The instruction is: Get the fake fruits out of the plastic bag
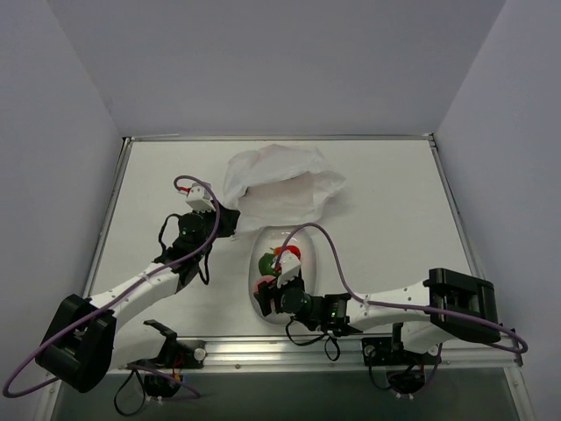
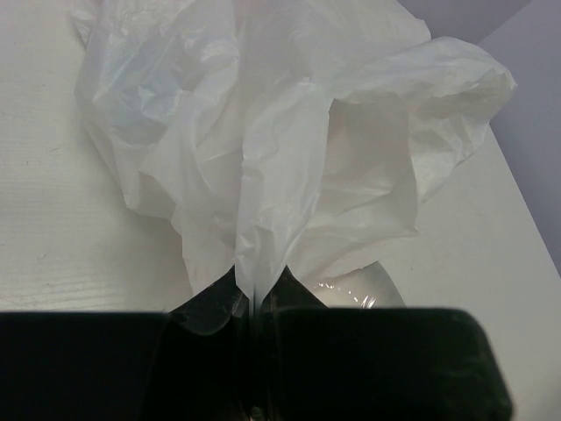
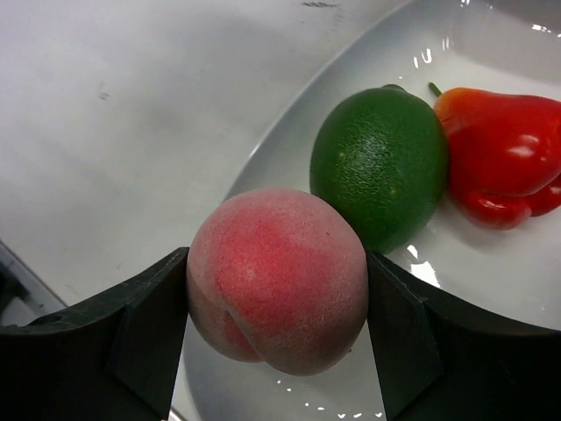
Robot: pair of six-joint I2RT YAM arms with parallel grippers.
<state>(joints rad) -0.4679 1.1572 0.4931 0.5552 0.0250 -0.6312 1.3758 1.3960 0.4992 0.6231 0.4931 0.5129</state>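
Plate [image 3: 473, 44]: two fruits [image 3: 381, 162]; right pincer [image 3: 277, 263]: one peach [image 3: 277, 279]; left pincer [image 2: 254, 303]: bag [image 2: 289, 158]

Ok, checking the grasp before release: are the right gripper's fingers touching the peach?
Touching. The right wrist view shows both fingers pressed against the sides of the peach, no gap.

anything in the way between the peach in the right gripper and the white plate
Nothing visible does. The pink fuzzy plastic peach, clamped in the right gripper, is over a bare patch near the rim of the smooth white oval plate; the green round fruit and glossy red fruit lie farther in, clear of it.
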